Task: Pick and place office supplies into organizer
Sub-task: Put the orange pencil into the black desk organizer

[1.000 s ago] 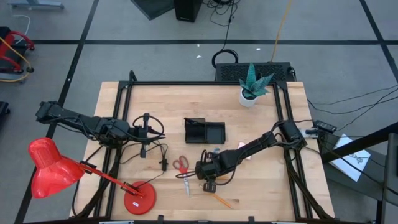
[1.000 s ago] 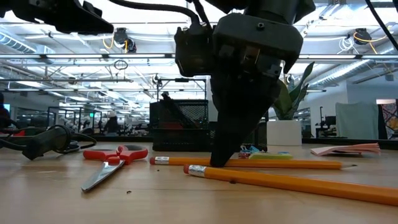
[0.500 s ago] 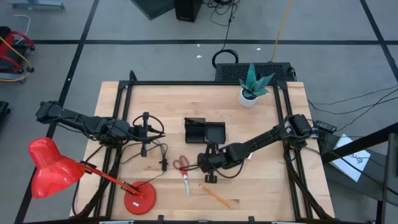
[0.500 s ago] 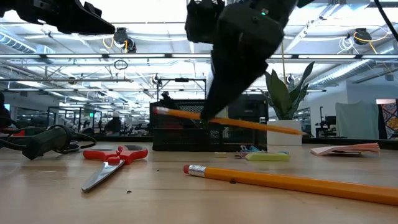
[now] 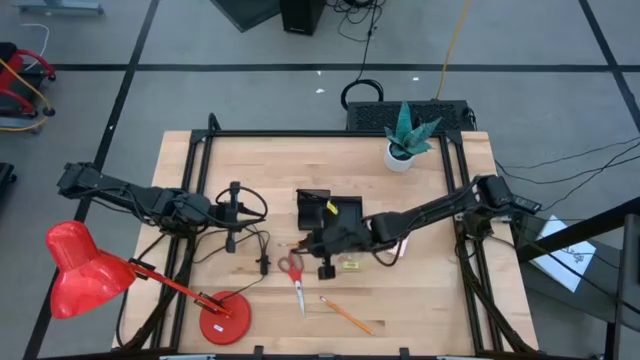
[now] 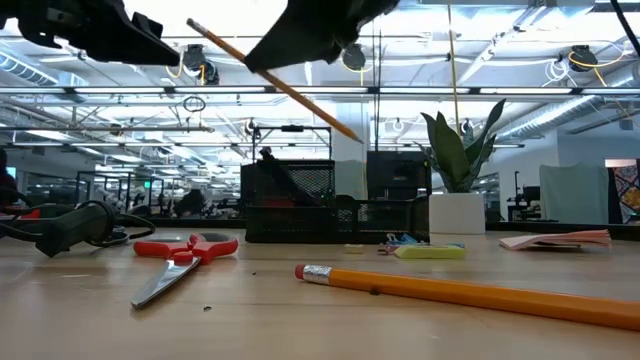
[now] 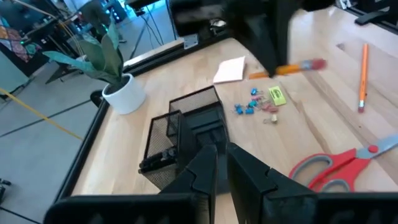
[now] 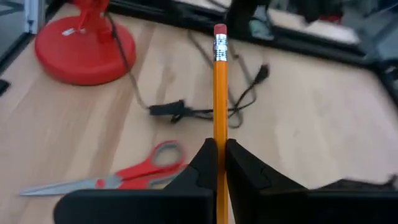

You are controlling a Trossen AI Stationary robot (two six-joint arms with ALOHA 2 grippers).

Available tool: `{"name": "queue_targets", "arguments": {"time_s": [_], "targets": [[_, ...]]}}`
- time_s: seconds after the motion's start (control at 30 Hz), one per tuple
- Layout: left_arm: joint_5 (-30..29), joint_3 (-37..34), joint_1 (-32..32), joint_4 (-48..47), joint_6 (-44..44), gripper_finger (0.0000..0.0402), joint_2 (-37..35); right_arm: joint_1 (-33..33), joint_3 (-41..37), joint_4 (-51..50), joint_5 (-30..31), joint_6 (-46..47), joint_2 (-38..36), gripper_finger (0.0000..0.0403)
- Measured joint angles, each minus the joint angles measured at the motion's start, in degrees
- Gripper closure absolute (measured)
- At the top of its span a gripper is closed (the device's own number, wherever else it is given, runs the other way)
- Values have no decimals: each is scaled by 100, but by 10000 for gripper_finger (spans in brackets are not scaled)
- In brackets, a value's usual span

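Raised off the bench since a second ago, the right gripper (image 5: 322, 243) has carried one orange pencil (image 6: 275, 80) from beside the second pencil (image 5: 347, 315) up and toward the organizer (image 5: 328, 211). It is clenched on that pencil, which runs straight out between its fingers (image 8: 205, 163), eraser end leading, and hangs tilted in mid-air in the low view. The organizer lies just beyond the gripper, touching neither it nor the pencil as far as the high view shows. Below and just beside the gripper lie the red-handled scissors (image 5: 294, 274); the second pencil rests farther off on the bench (image 5: 420, 300), well apart. The blue clips (image 7: 247, 107), the small yellow piece (image 7: 277, 96) and the pink sticky-note pad (image 7: 229, 70) lie beside the organizer, under the right arm. The left gripper (image 5: 232, 214) waits well off to the side, its fingers (image 7: 247, 171) close together and grasping nothing, near the black cables (image 5: 262, 250). The red desk lamp (image 5: 90, 270) stands at the bench corner.
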Motion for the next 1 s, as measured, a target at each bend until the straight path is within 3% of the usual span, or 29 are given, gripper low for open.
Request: {"name": "queue_targets", "arguments": {"time_s": [0.17,0.4,0.7,0.8,1.0], "targets": [[7,0,0,-76,0,357,0,-267,-106,687,571,-778,-87,395],[7,0,0,-127,-4,357,0,-861,-815,2789,-330,-1373,-86,394],[13,0,0,-214,-25,357,1,-1482,-2335,4726,-423,-1468,-620,394],[13,0,0,-230,-12,357,0,-1684,-2868,5464,-742,-1254,-795,394],[13,0,4,-205,90,357,0,-1982,-3250,5752,-1112,-895,-836,394]]}}
